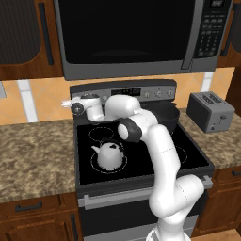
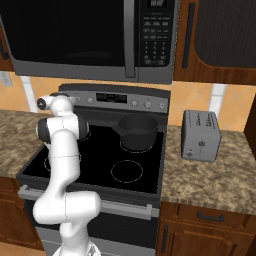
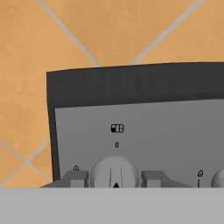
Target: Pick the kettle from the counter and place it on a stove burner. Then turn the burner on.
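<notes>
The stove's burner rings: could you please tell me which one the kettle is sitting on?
The kettle sits on the front-left stove burner, the widest dotted ring, nearest the left counter. The ring behind it is bare, and the dark pot covers the back-right one.

Orange tiled wall, dark microwave, wooden cabinets, grey toaster.

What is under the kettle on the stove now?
The kettle stands on a dotted burner ring of the black cooktop. The ring's outer arc shows around it; the glass directly beneath is covered.
</notes>
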